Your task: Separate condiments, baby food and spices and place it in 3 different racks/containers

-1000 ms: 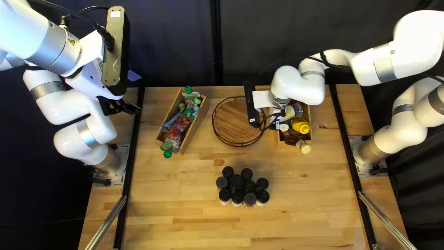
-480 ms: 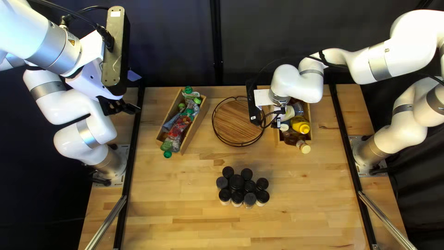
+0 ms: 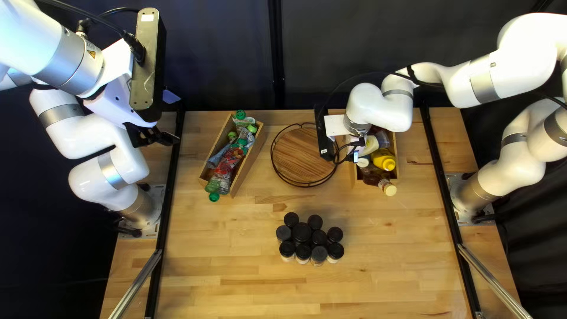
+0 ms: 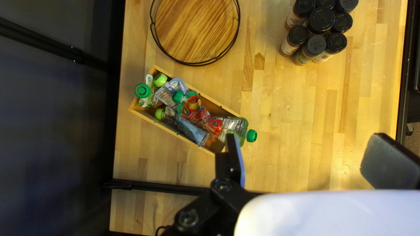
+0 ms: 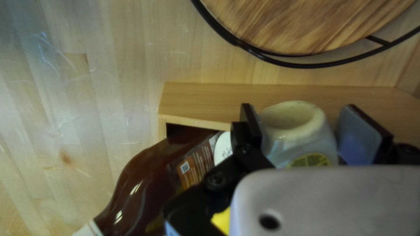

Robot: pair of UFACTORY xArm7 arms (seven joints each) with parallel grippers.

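In the top left view, my left gripper (image 3: 155,137) hangs raised over the table's left side; its wrist view shows the gripper (image 4: 306,161) open and empty. A wooden box (image 3: 247,162) of baby food pouches (image 3: 227,165) lies ahead of it. My right gripper (image 3: 355,147) is low over the condiment box (image 3: 396,176), mostly hidden by its wrist. In the right wrist view the gripper (image 5: 308,129) stands open around a pale upturned bottle (image 5: 297,131); one pad's face shows uncovered beside it. A brown bottle (image 5: 153,175) leans out of that box. Black-lidded spice jars (image 3: 302,232) stand grouped on the table.
Between the two boxes lies a round wooden tray (image 3: 301,155) with a black wire rim. In the right wrist view, the box's wooden wall (image 5: 210,98) runs just beyond the fingers. A yellow bottle (image 3: 384,159) sits near the right gripper.
The right arm's wrist has shifted slightly rightward in the top left view, and its upper links have moved a little. The left arm, the boxes and the spice jars look unmoved.
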